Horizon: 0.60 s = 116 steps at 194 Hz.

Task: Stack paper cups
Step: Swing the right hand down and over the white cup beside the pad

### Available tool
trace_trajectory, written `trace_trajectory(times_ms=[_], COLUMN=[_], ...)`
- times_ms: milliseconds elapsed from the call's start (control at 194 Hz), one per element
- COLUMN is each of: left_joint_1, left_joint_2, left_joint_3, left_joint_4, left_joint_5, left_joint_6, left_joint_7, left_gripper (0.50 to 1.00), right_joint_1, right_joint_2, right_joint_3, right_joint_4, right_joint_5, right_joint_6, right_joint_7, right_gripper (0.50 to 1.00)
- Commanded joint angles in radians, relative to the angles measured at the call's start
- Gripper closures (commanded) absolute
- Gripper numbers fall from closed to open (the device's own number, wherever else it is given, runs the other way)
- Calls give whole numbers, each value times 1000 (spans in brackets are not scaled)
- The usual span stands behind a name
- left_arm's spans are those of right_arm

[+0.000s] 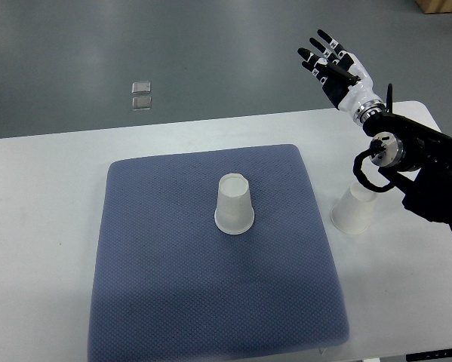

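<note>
A white paper cup (234, 204) stands upside down near the middle of the blue-grey mat (173, 302). A second white paper cup (352, 213) stands upside down on the white table just right of the mat, partly hidden under my right forearm. My right hand (330, 59) is raised past the table's far edge, well above and beyond both cups, fingers spread and holding nothing. My left arm does not show.
The white table (44, 226) carries the mat; its far edge runs along the top third of the picture. Two small clear squares (141, 95) lie on the grey floor beyond it. A black cable loops by my right wrist (365, 170).
</note>
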Motion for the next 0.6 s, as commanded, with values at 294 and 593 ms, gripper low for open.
trace_trajectory(times_ms=[294, 593], left_joint_1=[1, 0], left_joint_2=[0, 0], left_joint_3=[0, 2], left_joint_4=[0, 0], left_joint_5=[1, 1], left_joint_6=[0, 0], left_joint_7=[0, 0], left_gripper=[500, 500], right_joint_1=[15, 34], right_joint_2=[-291, -543], right_joint_3=[-15, -35], right_joint_4=[237, 469], right_joint_5=[-546, -1065], right_joint_6=[-4, 135], right_joint_7=[-9, -14], right_gripper=[587, 587])
